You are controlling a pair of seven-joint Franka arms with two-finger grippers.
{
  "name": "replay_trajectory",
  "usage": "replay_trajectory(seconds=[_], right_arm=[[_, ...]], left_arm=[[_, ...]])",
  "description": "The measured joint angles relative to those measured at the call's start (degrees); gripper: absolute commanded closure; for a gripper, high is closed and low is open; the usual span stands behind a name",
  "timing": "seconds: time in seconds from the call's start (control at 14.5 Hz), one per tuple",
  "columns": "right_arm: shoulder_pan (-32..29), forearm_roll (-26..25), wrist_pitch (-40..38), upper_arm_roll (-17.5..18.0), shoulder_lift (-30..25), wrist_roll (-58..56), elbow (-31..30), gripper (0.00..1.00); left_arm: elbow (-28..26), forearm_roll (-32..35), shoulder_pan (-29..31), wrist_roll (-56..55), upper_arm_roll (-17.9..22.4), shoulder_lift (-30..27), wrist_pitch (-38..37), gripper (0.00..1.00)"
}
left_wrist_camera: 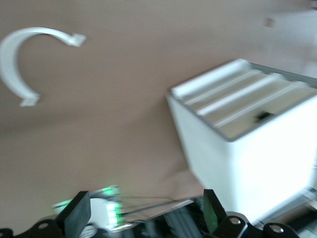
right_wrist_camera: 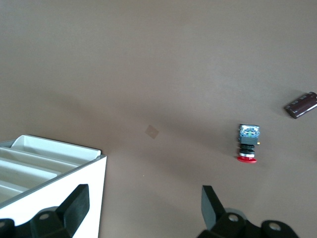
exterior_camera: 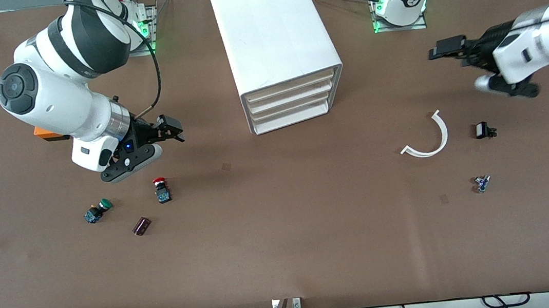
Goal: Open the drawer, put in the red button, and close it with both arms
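Note:
The red button stands on the brown table toward the right arm's end; it also shows in the right wrist view. The white drawer cabinet stands mid-table with all its drawers shut, and it also shows in the left wrist view and the right wrist view. My right gripper is open and empty over the table close to the red button. My left gripper is open and empty over the table toward the left arm's end.
A green-capped switch and a dark cylinder lie near the red button. An orange box is partly hidden under the right arm. A white curved strip, a small black part and a small blue part lie toward the left arm's end.

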Motion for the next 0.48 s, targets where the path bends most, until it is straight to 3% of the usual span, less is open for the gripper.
replay_trajectory(seconds=[0.28, 0.48], right_arm=[[-2.1, -0.2, 0.0, -0.8, 0.0, -0.8, 0.0, 0.00], [-1.9, -4.7, 0.0, -0.6, 0.5, -0.8, 0.0, 0.00]], left_arm=[[-0.4, -15.4, -2.8, 1.1, -0.3, 10.0, 3.2, 0.00], [-2.4, -22.5, -4.6, 12.5, -1.3, 16.5, 11.9, 0.00]])
